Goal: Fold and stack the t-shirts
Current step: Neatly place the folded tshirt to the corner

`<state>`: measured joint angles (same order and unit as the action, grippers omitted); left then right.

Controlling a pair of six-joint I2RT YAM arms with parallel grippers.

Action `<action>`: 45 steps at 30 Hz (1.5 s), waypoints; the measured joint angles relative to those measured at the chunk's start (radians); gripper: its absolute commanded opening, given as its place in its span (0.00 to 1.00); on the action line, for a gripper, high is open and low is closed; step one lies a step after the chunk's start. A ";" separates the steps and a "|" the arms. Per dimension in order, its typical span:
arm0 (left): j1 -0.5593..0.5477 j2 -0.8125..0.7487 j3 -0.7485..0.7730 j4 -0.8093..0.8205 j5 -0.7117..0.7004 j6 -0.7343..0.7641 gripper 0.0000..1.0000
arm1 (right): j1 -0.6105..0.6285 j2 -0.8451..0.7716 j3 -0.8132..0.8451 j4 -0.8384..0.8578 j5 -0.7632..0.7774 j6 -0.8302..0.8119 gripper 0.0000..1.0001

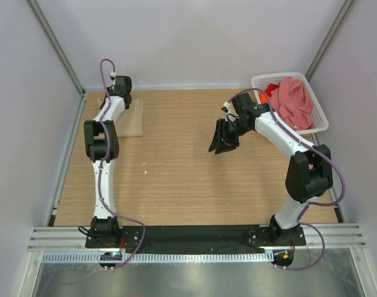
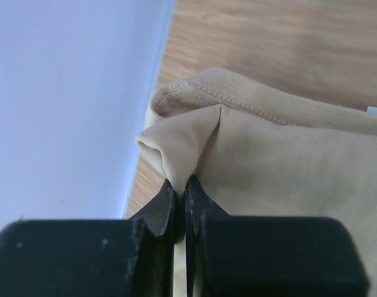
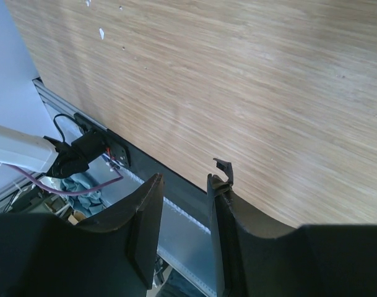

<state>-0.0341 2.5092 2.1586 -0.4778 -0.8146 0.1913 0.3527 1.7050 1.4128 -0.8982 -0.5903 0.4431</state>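
Note:
The beige-tan t-shirt (image 1: 131,120) lies folded at the table's far left, close to the side wall. My left gripper (image 1: 120,94) is shut on a bunched fold of it; in the left wrist view the closed jaws of the left gripper (image 2: 181,185) pinch the beige-tan t-shirt (image 2: 287,161) near its stitched hem. The dusty pink t-shirt (image 1: 293,102) is heaped in the white basket (image 1: 322,122) at the far right, and a bit of the orange t-shirt (image 1: 272,93) shows beside it. My right gripper (image 1: 222,146) hovers over bare wood left of the basket; the right gripper (image 3: 185,185) is open and empty.
Pale walls close in the table on three sides, with the left wall (image 2: 64,111) right beside the beige shirt. A metal rail (image 1: 194,238) and the arm bases run along the near edge. A few white specks (image 1: 145,164) lie on the wood.

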 measured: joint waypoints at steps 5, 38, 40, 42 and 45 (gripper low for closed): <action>0.069 0.046 0.082 0.073 0.000 0.045 0.00 | -0.009 0.062 0.052 -0.030 0.014 -0.010 0.40; 0.159 0.187 0.246 0.288 0.103 0.012 1.00 | -0.032 0.163 0.097 -0.125 0.046 -0.046 0.36; 0.155 0.177 0.242 0.277 0.074 -0.009 1.00 | -0.032 0.163 0.104 -0.125 0.047 -0.046 0.36; 0.149 0.137 0.206 0.261 0.062 -0.040 1.00 | -0.032 0.163 0.106 -0.124 0.049 -0.047 0.36; 0.135 0.025 0.134 0.185 0.066 -0.129 1.00 | -0.032 0.162 0.107 -0.124 0.056 -0.046 0.37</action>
<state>0.1005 2.5343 2.2921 -0.2924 -0.7490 0.0628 0.3210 1.8668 1.5196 -1.0225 -0.5343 0.3973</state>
